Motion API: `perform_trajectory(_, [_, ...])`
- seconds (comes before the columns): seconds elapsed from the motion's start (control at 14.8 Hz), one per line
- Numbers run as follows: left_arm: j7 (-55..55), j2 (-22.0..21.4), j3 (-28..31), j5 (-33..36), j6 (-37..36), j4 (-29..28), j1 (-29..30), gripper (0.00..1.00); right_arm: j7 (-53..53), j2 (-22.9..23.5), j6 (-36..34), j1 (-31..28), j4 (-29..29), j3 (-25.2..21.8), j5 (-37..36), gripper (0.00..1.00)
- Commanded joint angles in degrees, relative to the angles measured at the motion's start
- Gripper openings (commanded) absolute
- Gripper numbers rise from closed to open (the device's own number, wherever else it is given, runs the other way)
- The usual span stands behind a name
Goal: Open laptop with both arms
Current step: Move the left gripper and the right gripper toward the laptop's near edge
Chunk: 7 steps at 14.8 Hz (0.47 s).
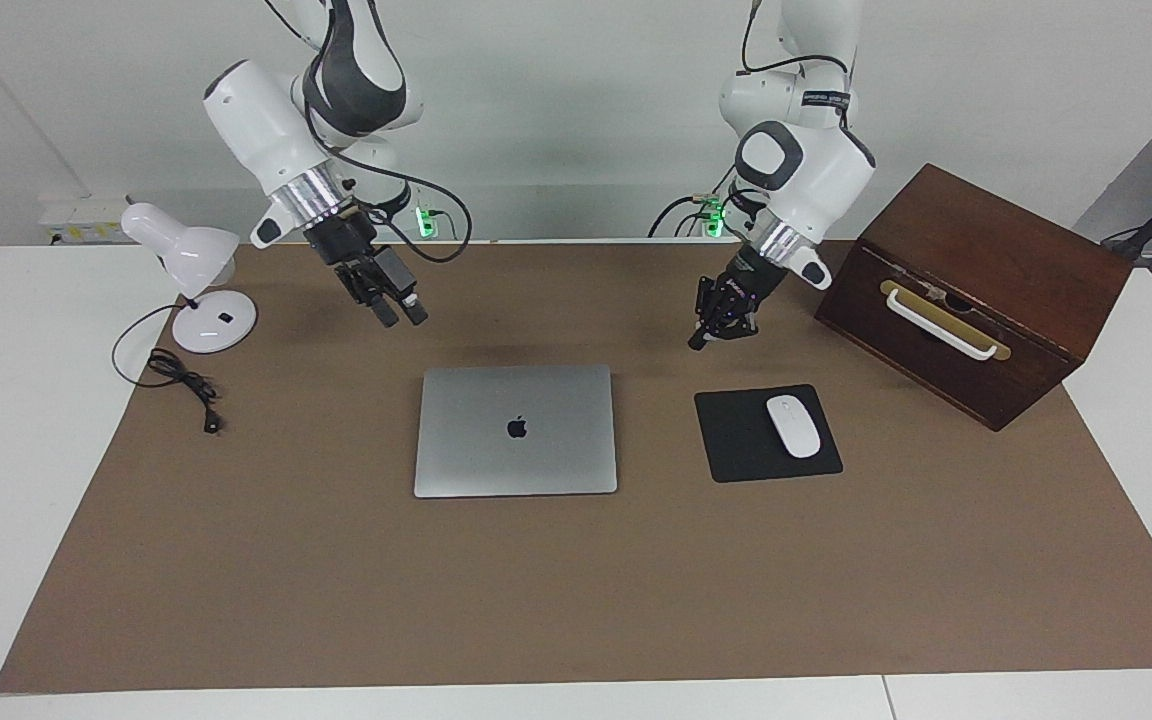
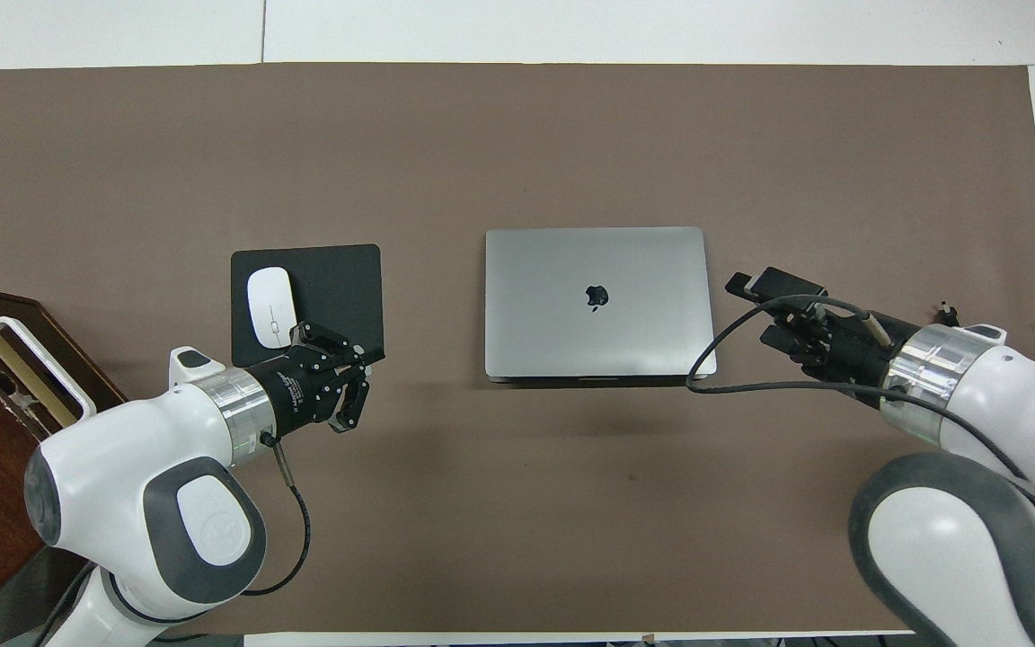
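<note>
The laptop (image 1: 516, 430) (image 2: 598, 301) lies closed and flat on the brown mat, its lid logo facing up. My right gripper (image 1: 403, 317) (image 2: 751, 311) hangs open over the mat, just off the laptop's corner toward the right arm's end, and holds nothing. My left gripper (image 1: 697, 343) (image 2: 376, 358) is shut and empty, with its fingertips together. It hangs over the mat by the mouse pad's corner nearest the robots, between the pad and the laptop. Neither gripper touches the laptop.
A black mouse pad (image 1: 736, 440) (image 2: 338, 288) with a white mouse (image 1: 793, 426) (image 2: 269, 307) lies beside the laptop. A dark wooden box (image 1: 976, 290) stands at the left arm's end. A white desk lamp (image 1: 198, 268) and its cable (image 1: 181, 380) are at the right arm's end.
</note>
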Motion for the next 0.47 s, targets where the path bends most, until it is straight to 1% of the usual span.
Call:
perform_trajectory(0.0, [-1.98, -0.44, 0.57, -5.09, 4.31, -1.36, -2.19, 0.0, 4.48, -1.73, 6.47, 4.2, -4.22, 0.01, 1.62, 1.0])
perform_trajectory(0.07, [-2.16, -0.44, 0.57, -5.62, 4.58, -1.88, -2.28, 0.0, 5.28, -1.46, 7.45, 5.09, -4.48, -0.08, 1.62, 1.0])
perform_trajectory(0.14, [-2.33, -0.35, 0.57, -5.98, 4.75, -2.06, -2.46, 0.0, 5.46, -1.29, 8.67, 5.79, -4.92, 0.01, 2.92, 1.0])
perform_trajectory(0.2, [-2.33, -0.18, 0.57, -6.24, 4.75, -2.24, -4.03, 0.0, 5.46, -1.02, 10.69, 6.93, -5.36, 0.01, 5.29, 1.0])
perform_trajectory(0.27, [-2.33, 1.48, 0.57, -8.68, 4.84, -2.15, -4.48, 0.0, 5.46, -0.5, 12.8, 8.85, -5.8, 0.01, 7.48, 1.0])
perform_trajectory(0.34, [-2.33, 3.06, 0.57, -16.62, 4.84, -1.72, -4.48, 0.0, 5.46, -0.15, 15.34, 10.53, -6.59, 0.01, 10.2, 1.0])
perform_trajectory(0.41, [-1.72, 3.77, 0.57, -24.27, 5.19, -1.45, -5.0, 0.0, 5.37, 0.55, 17.37, 12.11, -6.77, 0.01, 13.1, 1.0])
